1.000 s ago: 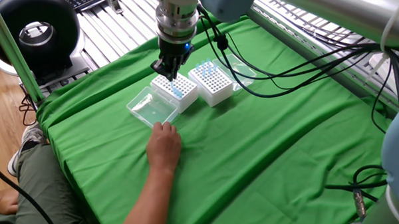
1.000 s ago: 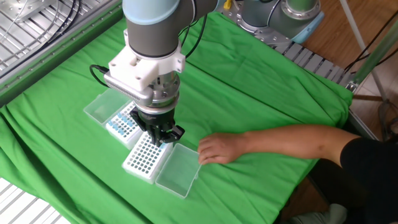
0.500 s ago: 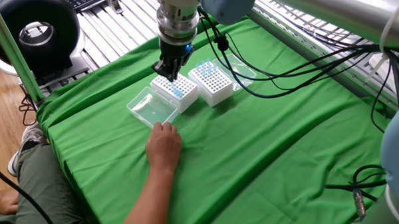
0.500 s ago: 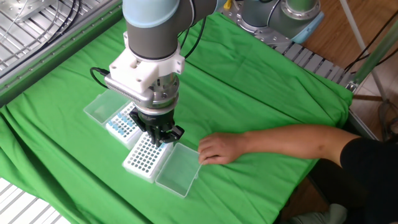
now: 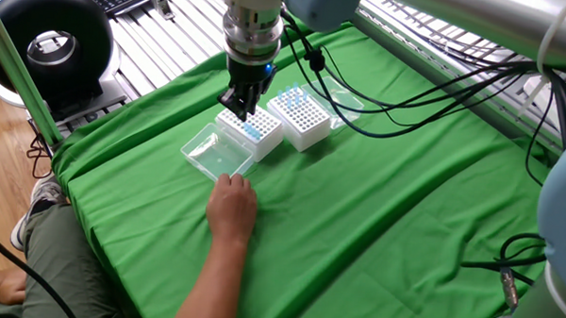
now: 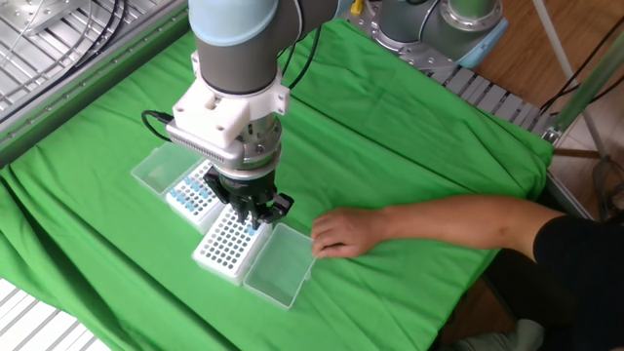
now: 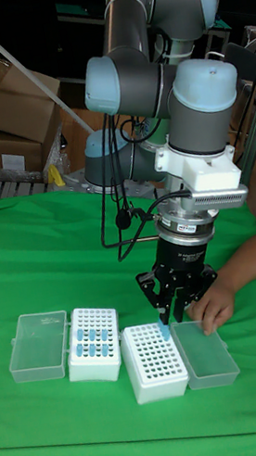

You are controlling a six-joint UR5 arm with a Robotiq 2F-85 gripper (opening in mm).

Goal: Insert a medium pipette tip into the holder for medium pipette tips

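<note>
My gripper [image 7: 169, 317] is partly open just above a small blue medium pipette tip [image 7: 166, 331]. The tip lies on top of a white holder [image 7: 154, 362] with rows of holes. From the two side cameras the gripper [image 5: 239, 108] [image 6: 253, 219] stands over that same holder [image 5: 258, 130] [image 6: 224, 249], and the tip itself shows just below the fingers there. The holder's clear lid [image 7: 205, 353] lies open beside it.
A second white tip box [image 7: 92, 343] with several blue tips stands to the left, next to its clear lid [image 7: 39, 345]. A person's hand [image 7: 213, 307] [image 5: 232, 203] rests on the green cloth [image 6: 409, 127], touching the open lid close to the gripper.
The arm has shifted only slightly over the holder. The hand and both boxes have stayed put.
</note>
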